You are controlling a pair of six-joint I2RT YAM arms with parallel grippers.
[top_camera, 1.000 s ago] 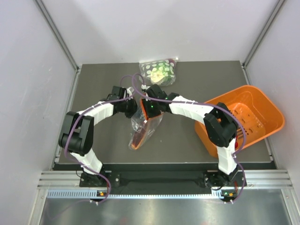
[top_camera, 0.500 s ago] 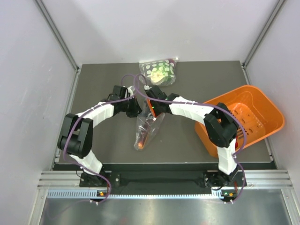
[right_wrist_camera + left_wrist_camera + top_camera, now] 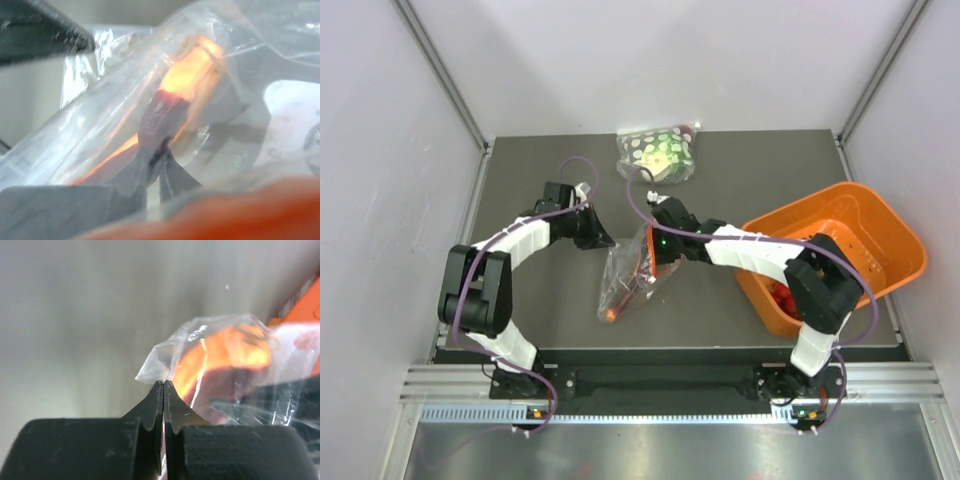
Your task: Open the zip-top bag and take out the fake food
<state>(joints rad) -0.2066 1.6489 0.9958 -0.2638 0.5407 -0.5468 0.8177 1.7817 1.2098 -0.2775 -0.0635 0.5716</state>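
We see the zip-top bag (image 3: 623, 283) near the middle of the dark table (image 3: 540, 320), strung between the two arms and sloping down toward the near edge. Its upper end is up at the grippers and its lower end hangs close to the table; we cannot tell whether it touches.

The left gripper (image 3: 164, 384) has its fingers pressed together, with a corner of the bag's clear film pinched at the very tips. The right gripper (image 3: 156, 152) reaches into the bag from the other side. Its fingers meet on the fake food just past the red-orange zip strip (image 3: 192, 70), which shows as a blurred glow in the wrist view.

The fake food (image 3: 611, 314) is inside the bag. From above, a red-orange spot sits at the low end. In the right wrist view a dark reddish-brown piece (image 3: 159, 116) is held at the fingertips. The mouth of the bag is open.

At the far edge of the table lies a second bag (image 3: 658, 152) with green-and-white spotted contents, well apart from the grippers. An orange basket (image 3: 890, 235) stands at the right side, tilted, with the right arm reaching across in front of it
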